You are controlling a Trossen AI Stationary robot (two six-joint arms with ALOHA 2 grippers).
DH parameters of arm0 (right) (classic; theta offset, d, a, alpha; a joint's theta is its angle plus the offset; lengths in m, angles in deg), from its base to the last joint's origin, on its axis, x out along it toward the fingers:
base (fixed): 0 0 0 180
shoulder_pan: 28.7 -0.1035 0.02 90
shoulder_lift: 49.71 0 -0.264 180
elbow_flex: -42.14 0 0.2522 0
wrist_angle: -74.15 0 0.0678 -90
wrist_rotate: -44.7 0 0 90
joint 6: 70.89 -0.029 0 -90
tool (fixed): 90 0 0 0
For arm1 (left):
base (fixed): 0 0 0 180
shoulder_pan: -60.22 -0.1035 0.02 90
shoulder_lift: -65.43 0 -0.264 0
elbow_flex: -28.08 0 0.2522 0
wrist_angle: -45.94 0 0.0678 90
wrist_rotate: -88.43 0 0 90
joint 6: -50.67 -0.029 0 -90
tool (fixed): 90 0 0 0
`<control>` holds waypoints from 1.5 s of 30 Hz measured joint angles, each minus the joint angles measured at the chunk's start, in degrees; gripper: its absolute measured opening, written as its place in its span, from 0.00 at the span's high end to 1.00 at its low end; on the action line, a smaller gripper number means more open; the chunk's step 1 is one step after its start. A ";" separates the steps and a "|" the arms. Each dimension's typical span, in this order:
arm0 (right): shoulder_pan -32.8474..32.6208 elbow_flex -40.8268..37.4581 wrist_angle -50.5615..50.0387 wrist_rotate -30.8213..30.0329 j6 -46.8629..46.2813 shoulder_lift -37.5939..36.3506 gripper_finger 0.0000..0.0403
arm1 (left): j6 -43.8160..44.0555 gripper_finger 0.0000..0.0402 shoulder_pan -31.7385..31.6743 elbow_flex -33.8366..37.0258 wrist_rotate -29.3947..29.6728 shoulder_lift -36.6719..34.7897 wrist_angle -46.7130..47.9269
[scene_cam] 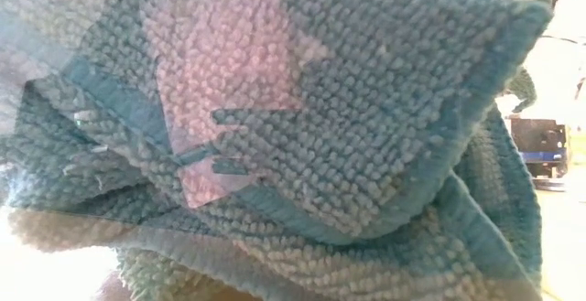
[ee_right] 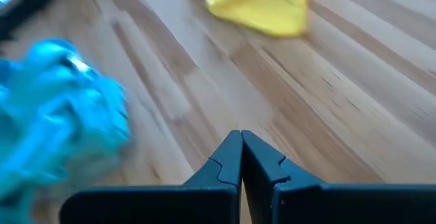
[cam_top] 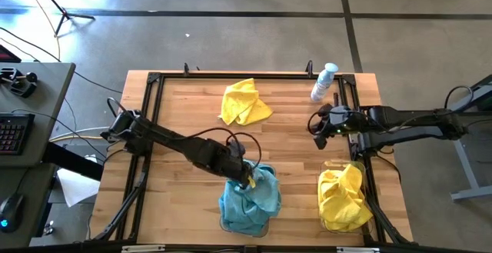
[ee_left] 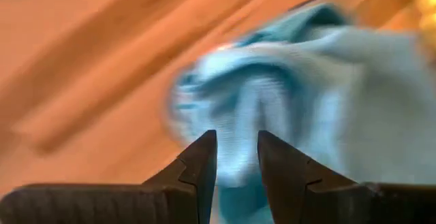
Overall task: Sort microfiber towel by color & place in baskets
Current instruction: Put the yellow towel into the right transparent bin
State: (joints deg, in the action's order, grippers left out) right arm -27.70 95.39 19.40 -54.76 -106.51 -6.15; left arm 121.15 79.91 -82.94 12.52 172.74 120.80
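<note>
My left gripper is at the far left side of a teal-blue towel pile. The pile fills a clear basket at the table's near edge. In the left wrist view its fingers stand a narrow gap apart with teal cloth beyond them. The teal cloth fills the low view. Yellow towels fill a second clear basket at the near right. One yellow towel lies loose on the far middle of the table. My right gripper is shut and empty over the right side of the table. My left gripper is part open above the teal towel pile, slanting down from the table's left. The teal towel lies bunched on the pile in the basket. I cannot tell how many layers of it, if any, the gripper holds.
A white and blue spray bottle lies at the far right corner of the table. A black frame runs along the table's edges. Bare wood lies between the loose yellow towel and the baskets.
</note>
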 joint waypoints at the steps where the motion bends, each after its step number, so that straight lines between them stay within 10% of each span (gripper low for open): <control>1: 0.00 0.00 1.91 0.29 0.02 0.56 1.00 | -2.07 0.77 -0.37 0.05 -0.02 -0.03 2.04; 11: 0.00 0.21 25.73 3.65 2.48 15.50 0.92 | -25.37 0.77 -3.57 1.05 3.19 -2.32 7.70; 19: 1.30 13.00 27.99 2.08 5.24 32.37 0.78 | -35.85 0.77 -7.64 18.76 2.74 -17.22 -0.04; 31: 8.11 48.64 5.32 0.49 8.93 62.80 0.50 | -41.86 0.77 -16.18 48.10 -5.08 -45.61 -14.05; 45: 15.20 79.72 -12.87 0.41 -5.04 91.14 0.27 | -47.31 0.77 -23.29 59.61 -11.34 -56.32 -15.78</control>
State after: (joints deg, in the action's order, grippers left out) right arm -12.51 175.10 6.54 -54.35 -111.55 84.99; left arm 73.84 56.62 -23.32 1.17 116.42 105.02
